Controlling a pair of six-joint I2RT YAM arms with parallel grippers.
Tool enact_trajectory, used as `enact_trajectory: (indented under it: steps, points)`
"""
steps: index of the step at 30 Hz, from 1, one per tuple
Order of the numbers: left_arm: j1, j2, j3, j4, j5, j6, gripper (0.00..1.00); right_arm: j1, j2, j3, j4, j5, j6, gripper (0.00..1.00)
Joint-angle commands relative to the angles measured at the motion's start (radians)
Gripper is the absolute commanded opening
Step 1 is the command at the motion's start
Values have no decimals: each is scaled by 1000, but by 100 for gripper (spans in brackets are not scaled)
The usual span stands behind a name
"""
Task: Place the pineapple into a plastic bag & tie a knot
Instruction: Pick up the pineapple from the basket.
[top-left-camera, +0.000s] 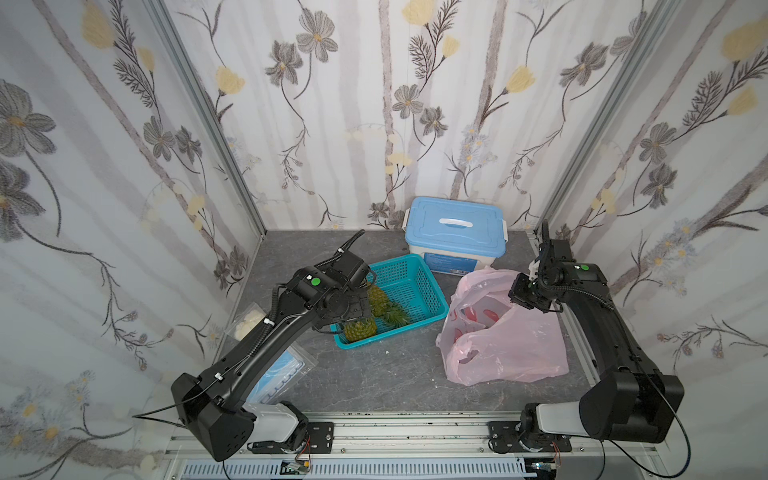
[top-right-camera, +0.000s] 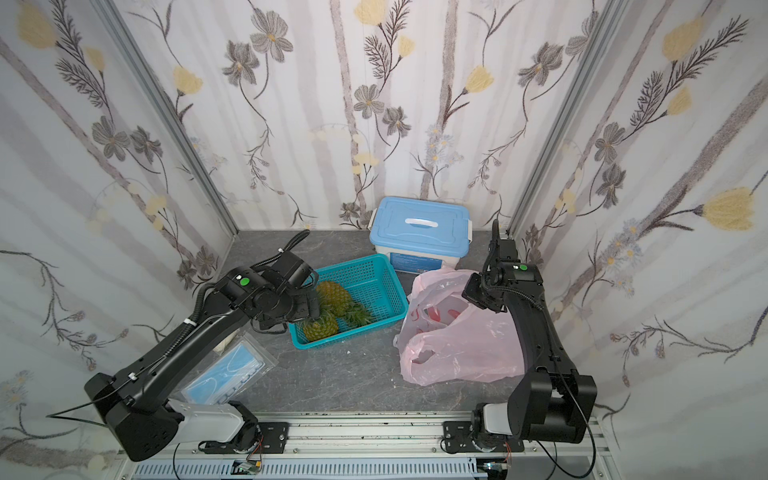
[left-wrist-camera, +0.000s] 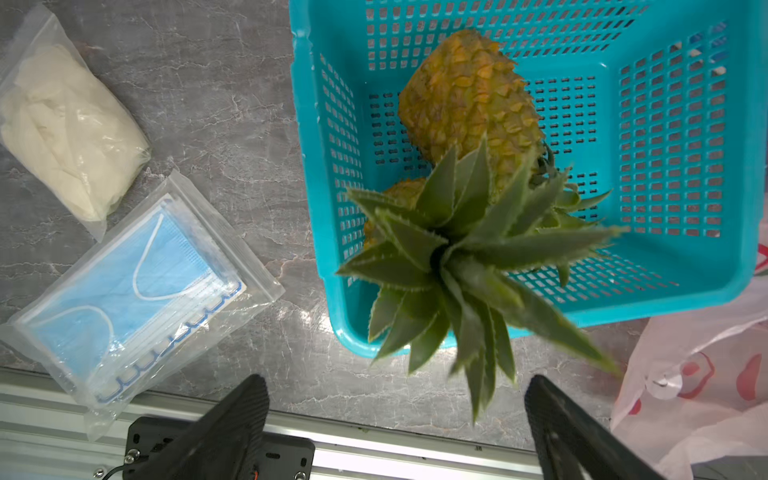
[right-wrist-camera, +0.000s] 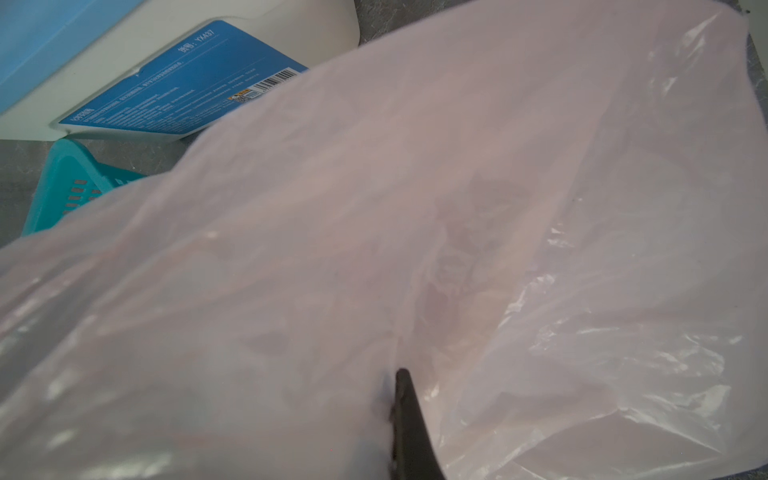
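Observation:
Two pineapples sit in a teal basket (top-left-camera: 432, 286). One lies on its side (top-left-camera: 379, 300) (left-wrist-camera: 469, 99). The other stands upright (top-left-camera: 360, 329), its green crown (left-wrist-camera: 457, 257) pointing at the left wrist camera. My left gripper (left-wrist-camera: 395, 380) hovers open just above that crown, with nothing between its fingers. The pink plastic bag (top-left-camera: 507, 345) (left-wrist-camera: 698, 395) lies right of the basket. My right gripper (right-wrist-camera: 399, 374) is shut on its upper edge and holds the film (right-wrist-camera: 457, 208) up. One finger is hidden by the film. No knot is in view.
A blue-lidded white box (top-left-camera: 455, 232) stands at the back, just behind the basket and bag. A clear packet of blue masks (top-right-camera: 226, 370) and a pouch of white lumps (left-wrist-camera: 70, 129) lie at the left under my left arm. Papered walls enclose three sides.

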Motion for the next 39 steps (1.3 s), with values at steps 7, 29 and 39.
enact_trajectory:
  steps: [7,29,39]
  points:
    - [36,189,86,96,51,187,100,1,7,-41,74,-51,-45,0]
    - [41,187,-39,137,63,266,13,1,26,-48,117,-101,-60,0]
    - [24,-101,-39,360,196,319,0,10,24,-65,168,-163,-123,0]
